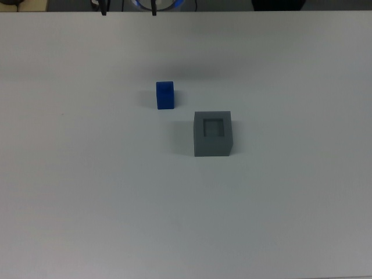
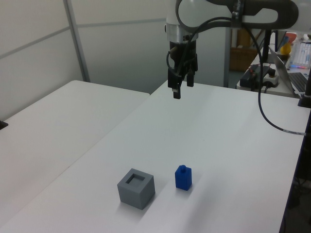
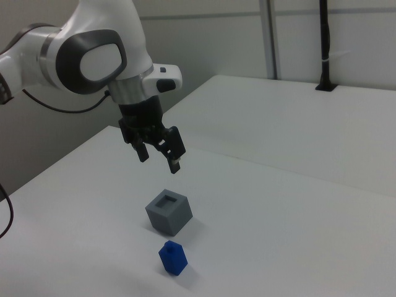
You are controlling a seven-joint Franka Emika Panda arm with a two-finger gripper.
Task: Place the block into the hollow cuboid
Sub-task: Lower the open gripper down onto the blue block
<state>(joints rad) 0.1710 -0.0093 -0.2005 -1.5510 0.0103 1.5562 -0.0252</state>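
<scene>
A glossy white arm (image 3: 93,49) with dark grey joint caps, black cables and black jaws.

Single white arm reaches in from the left view's upper right and bends down at the wrist, so the black gripper (image 2: 181,89) points downward, raised well clear of the tabletop. In the right view the gripper (image 3: 159,157) has its two fingers spread with a clear gap and nothing between them. Top view seems to show only two dark finger tips at its upper edge.
</scene>
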